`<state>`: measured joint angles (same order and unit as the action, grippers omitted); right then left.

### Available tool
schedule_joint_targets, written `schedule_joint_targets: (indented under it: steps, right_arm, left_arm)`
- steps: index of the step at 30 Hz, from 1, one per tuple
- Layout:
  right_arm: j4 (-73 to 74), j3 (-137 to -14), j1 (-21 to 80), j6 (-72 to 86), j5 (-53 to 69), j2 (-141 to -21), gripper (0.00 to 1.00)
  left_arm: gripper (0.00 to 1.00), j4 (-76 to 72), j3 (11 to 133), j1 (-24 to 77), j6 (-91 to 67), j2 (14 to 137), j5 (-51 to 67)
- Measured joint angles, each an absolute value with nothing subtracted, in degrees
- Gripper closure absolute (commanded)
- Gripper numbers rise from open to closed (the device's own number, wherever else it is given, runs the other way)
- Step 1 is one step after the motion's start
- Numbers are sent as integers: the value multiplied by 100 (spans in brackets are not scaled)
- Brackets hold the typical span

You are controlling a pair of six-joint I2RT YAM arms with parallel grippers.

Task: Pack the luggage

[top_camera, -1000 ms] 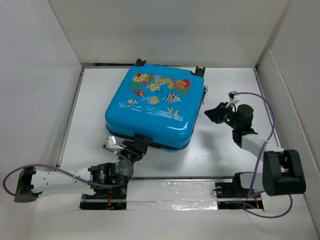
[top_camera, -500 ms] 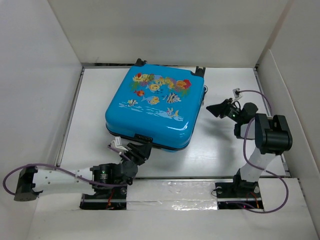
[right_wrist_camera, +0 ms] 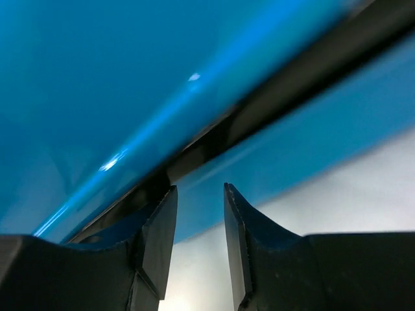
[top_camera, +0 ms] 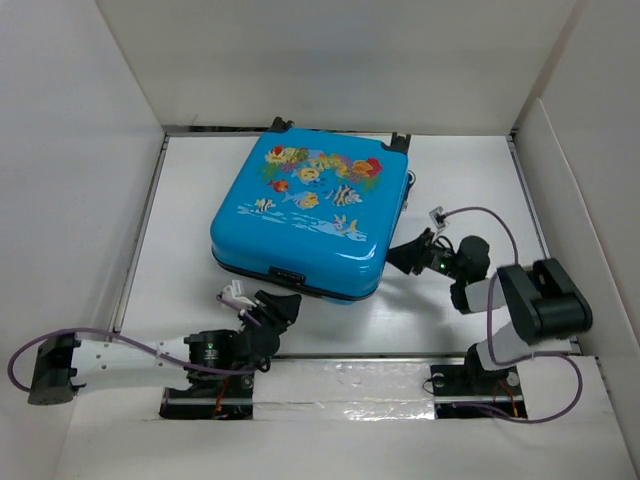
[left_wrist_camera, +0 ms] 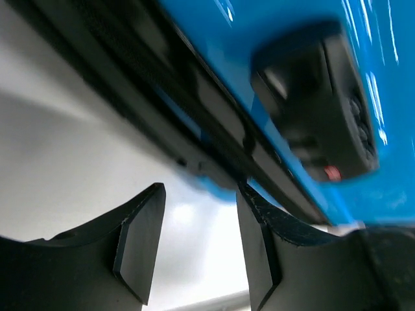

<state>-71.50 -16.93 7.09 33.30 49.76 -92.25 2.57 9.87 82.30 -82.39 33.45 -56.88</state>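
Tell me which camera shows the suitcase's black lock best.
Left wrist: the lock sits large, close, slightly blurred. The top view shows it as a tiny dark block at the near edge of the suitcase; the right wrist shows only blue shell and seam.

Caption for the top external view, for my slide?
Closed bright blue hard-shell fish-print suitcase lies flat on white table; left gripper by its near edge, right gripper at its right edge.

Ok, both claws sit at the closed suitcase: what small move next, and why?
Probably ease the right claw forward onto the black seam of the luggage: the case lies shut, and that claw is open, empty and aimed just short of the seam.
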Motion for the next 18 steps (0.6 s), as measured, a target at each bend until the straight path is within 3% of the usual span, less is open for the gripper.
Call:
schedule_joint_targets:
  steps: [3, 8, 13, 18]
  right_arm:
    - [-6598, -1177, 950, 2873, 4442, -7749, 62]
    - [-5017, -1450, 1472, 2097, 3524, -5798, 59]
    - [-4410, -1651, 1929, 1772, 3260, -5712, 59]
    - [-3942, -1280, 2390, 1765, 2657, -5417, 64]
  left_arm:
    - [53, -233, 969, 7638, -7771, 3398, -5540]
    - [51, -1553, 694, 6117, -6582, 3533, -4397]
    - [51, -2773, 740, 4925, -5680, 4359, -3391]
    - [51, -3157, 902, 4689, -5186, 4628, -3181]
